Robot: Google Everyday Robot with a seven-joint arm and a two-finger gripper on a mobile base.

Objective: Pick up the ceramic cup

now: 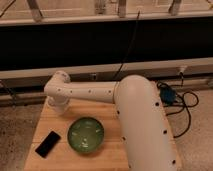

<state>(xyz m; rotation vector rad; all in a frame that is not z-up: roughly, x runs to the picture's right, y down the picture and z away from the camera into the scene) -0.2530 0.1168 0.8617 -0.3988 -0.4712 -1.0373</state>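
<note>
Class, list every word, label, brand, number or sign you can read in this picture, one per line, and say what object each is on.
None: no text can be read anywhere.
The green bowl is plain.
The black phone on the wooden table shows a dark, blank face.
The white robot arm carries only small dark dots, no lettering.
The gripper hangs down at the arm's far end, near the table's back-left corner, in view.
The ceramic cup is not visible.
</note>
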